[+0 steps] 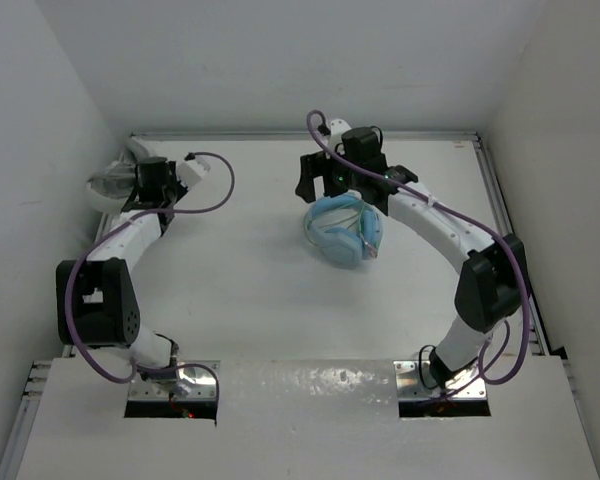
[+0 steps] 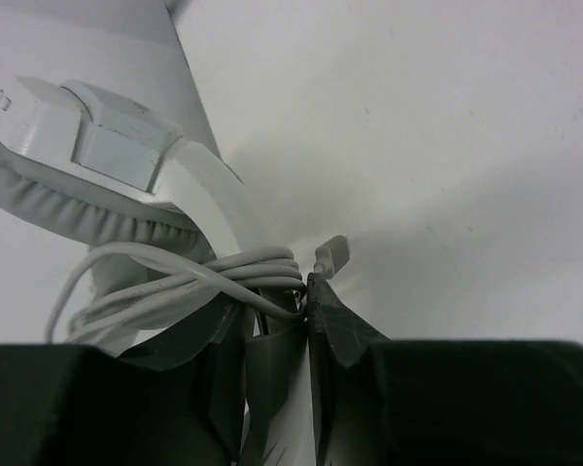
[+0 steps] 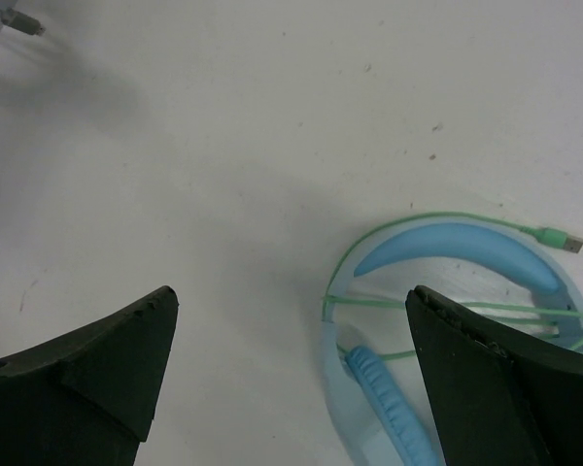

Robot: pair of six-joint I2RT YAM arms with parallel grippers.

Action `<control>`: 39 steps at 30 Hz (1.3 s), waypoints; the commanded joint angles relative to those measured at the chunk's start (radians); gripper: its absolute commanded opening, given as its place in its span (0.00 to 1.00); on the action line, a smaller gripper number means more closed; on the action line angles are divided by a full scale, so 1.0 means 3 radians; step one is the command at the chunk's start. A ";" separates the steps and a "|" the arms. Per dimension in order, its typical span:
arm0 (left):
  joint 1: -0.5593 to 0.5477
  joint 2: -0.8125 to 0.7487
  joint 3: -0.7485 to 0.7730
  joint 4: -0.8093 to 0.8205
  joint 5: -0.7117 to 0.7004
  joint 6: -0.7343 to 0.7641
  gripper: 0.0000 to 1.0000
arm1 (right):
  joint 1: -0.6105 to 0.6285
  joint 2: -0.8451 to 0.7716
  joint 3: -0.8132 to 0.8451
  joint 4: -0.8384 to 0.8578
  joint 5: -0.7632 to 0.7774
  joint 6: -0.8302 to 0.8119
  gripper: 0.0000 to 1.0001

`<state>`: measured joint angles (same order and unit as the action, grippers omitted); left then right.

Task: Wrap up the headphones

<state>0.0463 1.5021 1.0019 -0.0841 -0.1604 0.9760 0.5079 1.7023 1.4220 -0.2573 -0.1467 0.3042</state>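
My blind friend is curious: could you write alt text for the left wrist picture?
White and grey headphones are held up above a white table, their thin grey cable bundled against the headband. The left pincer sets its dark fingers either side of those loops, the plug poking up beside them.

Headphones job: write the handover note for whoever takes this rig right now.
Left hand: nearly shut, pinching strands of the cable at its fingertips.
Right hand: open, holding nothing, above the table beside the light blue headphones, which are not the job.
White headphones: at the table's far left edge, held up in the left hand.
Done: cable gathered in several loops by the headband.
Left: the plug sticks out loose; probably tuck it in, then let go.
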 commanded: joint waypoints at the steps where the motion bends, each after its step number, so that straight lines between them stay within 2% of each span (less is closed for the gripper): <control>1: 0.0035 -0.0221 -0.0281 0.0632 -0.0401 -0.0364 0.00 | 0.0076 -0.0188 -0.0143 0.0183 -0.0058 -0.0058 0.99; 6: 0.0045 -0.0150 -0.0792 0.0674 -0.0187 -0.0722 0.00 | 0.0117 -0.0280 -0.0337 0.0209 -0.0160 -0.0037 0.99; 13: 0.0040 0.0080 -0.1024 0.0373 0.0273 -0.0870 0.00 | 0.0137 -0.0403 -0.0485 0.0213 -0.0155 -0.0027 0.99; 16: 0.0045 0.0157 -0.0916 0.0062 0.0386 -0.0978 0.27 | 0.0143 -0.0398 -0.0481 0.0183 -0.0160 -0.0017 0.99; 18: 0.0045 0.0102 -0.0901 -0.0006 0.0417 -0.1059 0.30 | 0.0143 -0.0403 -0.0455 0.0152 -0.0166 -0.0032 0.99; 22: 0.0045 -0.0118 -0.0911 -0.0256 0.0570 -0.1162 0.48 | 0.0143 -0.0428 -0.0445 0.0137 -0.0150 -0.0053 0.99; 24: 0.0050 -0.0180 -0.0865 -0.0419 0.0728 -0.1182 0.68 | 0.0143 -0.0438 -0.0445 0.0121 -0.0150 -0.0063 0.99; 26: 0.0045 -0.0317 -0.0824 -0.0609 0.0902 -0.1187 0.97 | 0.0143 -0.0433 -0.0445 0.0121 -0.0140 -0.0078 0.99; 27: 0.0045 -0.0379 -0.0809 -0.0680 0.0938 -0.1198 1.00 | 0.0143 -0.0438 -0.0440 0.0121 -0.0130 -0.0078 0.99; 33: 0.0045 -0.0956 -0.0411 -0.0921 0.1077 -0.1320 1.00 | 0.0143 -0.0418 -0.0404 0.0116 -0.0145 -0.0078 0.99; 35: 0.0045 -0.0947 -0.0126 -0.1064 0.1102 -0.1341 1.00 | 0.0143 -0.0423 -0.0399 0.0091 -0.0145 -0.0078 0.99; 39: 0.0106 -0.0937 0.0081 -0.1208 0.1057 -0.1448 1.00 | 0.0143 -0.0469 -0.0439 0.0029 -0.0120 -0.0099 0.99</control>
<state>0.0586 1.2346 0.9909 -0.3954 0.1402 0.5831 0.5457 1.6127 1.2800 -0.2516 -0.1860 0.2897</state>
